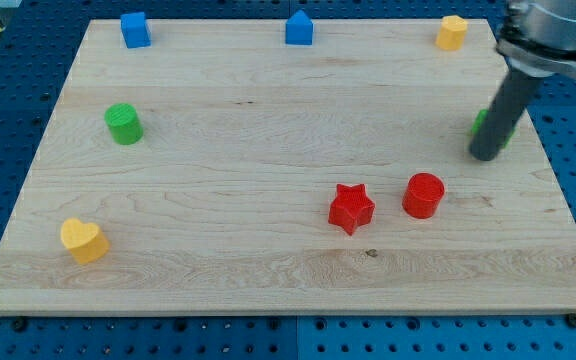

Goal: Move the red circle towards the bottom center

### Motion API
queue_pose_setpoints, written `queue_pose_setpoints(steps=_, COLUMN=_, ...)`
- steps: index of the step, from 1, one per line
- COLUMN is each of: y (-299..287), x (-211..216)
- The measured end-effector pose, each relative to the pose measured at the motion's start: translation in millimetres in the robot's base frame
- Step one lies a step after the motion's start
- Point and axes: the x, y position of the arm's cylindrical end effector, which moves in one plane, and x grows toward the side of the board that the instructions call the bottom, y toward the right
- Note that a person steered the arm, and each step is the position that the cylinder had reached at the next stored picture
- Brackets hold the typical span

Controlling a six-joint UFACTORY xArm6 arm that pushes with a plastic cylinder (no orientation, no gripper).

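Pincer absent: only my tip [487, 155], holding nothing, at the desk [268, 150] right edge, half hiding a green block [480, 122], up-right of and apart from red circle [423, 195]. Circle right of red star [351, 208], right of bottom center; placed for a leftward-downward push.

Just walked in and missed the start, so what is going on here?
My arm is meant to push the red circle towards the board's bottom centre. My tip sits near the view's right edge, above and right of the circle and not touching it, partly hiding a green block. The red star lies just left of the circle.
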Motion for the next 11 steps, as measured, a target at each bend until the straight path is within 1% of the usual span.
queue_pose_setpoints(steps=1, y=-44.1, x=3.4)
queue_pose_setpoints(steps=5, y=-46.5, x=8.0)
queue_pose_setpoints(steps=7, y=-46.5, x=51.2)
queue_pose_setpoints(steps=8, y=-46.5, x=56.6)
queue_pose_setpoints(steps=9, y=-49.4, x=73.1)
queue_pose_setpoints(steps=11, y=-71.1, x=97.5)
